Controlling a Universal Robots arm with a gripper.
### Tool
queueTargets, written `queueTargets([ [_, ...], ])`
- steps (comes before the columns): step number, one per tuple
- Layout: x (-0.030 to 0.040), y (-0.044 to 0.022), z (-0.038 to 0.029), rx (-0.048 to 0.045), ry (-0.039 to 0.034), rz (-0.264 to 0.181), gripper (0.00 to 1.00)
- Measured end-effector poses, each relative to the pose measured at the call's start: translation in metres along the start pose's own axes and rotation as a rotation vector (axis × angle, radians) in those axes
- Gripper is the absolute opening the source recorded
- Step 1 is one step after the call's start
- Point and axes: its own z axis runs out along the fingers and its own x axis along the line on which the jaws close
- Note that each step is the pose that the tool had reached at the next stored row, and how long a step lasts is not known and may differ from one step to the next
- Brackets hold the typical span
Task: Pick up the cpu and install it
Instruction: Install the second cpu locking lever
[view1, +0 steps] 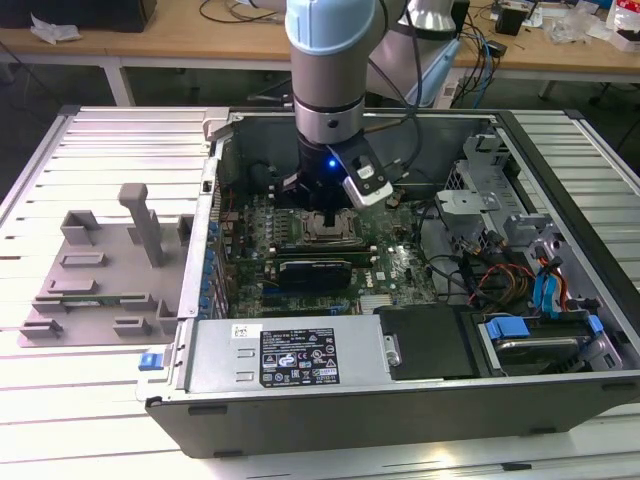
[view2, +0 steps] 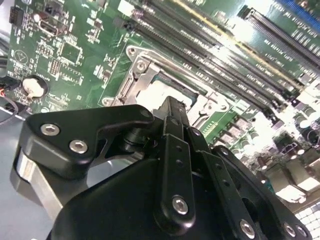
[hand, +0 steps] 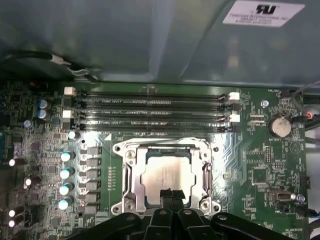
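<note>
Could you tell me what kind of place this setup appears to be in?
Probably a robotics lab or electronics workshop. An open computer case lies on a slatted metal table, a grey plastic fixture beside it, and benches strewn with cables stand behind.

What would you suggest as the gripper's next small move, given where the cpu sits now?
Probably a short, straight lift. In the first wrist view the cpu lies flat inside the socket frame, and the gripper hangs right over its near edge, so rising straight should avoid nudging it.
</note>
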Motion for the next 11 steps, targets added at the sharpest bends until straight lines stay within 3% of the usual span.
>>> queueTargets([
  [3,-0.0005,0.0015,-0.0015,0.0004,0.0002,0.0,0.11],
  [5,-0.001,0.0021,-0.0077,0.0027,0.0001,0.0,0.11],
  [11,-0.001,0.0021,-0.0078,0.003,0.0002,0.0,0.11],
])
